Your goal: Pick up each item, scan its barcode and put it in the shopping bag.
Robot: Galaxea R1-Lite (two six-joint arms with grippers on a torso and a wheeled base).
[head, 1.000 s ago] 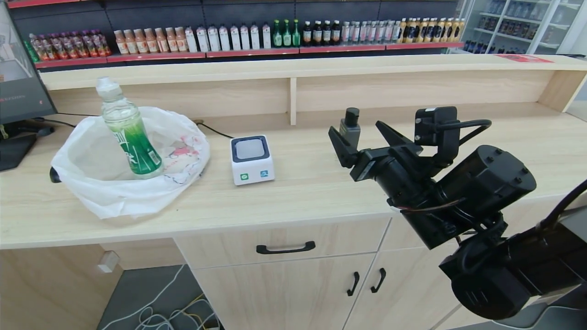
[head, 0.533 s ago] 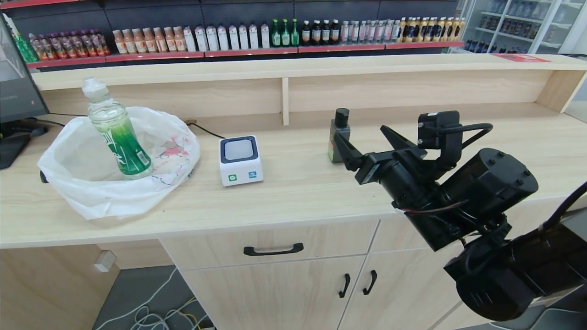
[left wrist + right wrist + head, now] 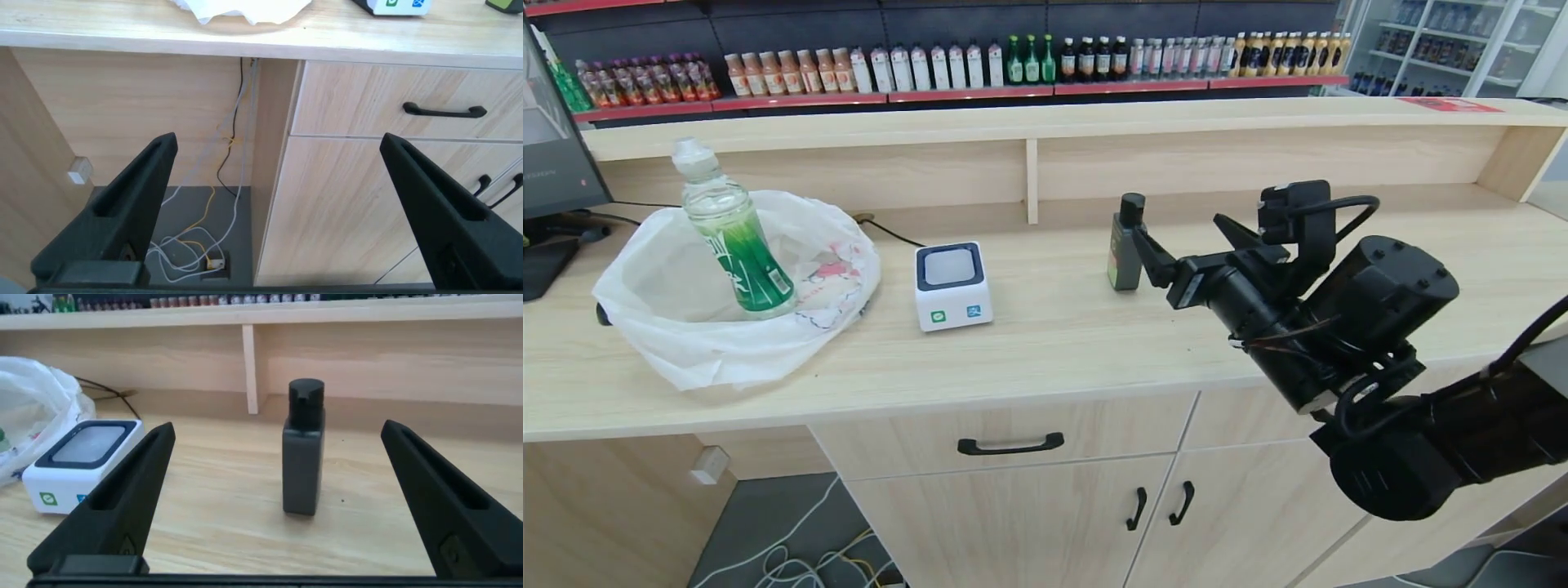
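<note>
We see right gripper [image 3: 1178,229] spread, dark bottle [image 3: 1125,249] upright just ahead, toward back edge of worktop [image 3: 1054,343]. Green bottle [image 3: 737,245] stands in shopping bag [image 3: 686,343], left end. Left gripper [image 3: 278,143] spread, below front edge.

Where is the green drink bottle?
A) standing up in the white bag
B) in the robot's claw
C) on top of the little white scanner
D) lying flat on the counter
A: the green bottle stands upright inside the white shopping bag on the counter.
</note>
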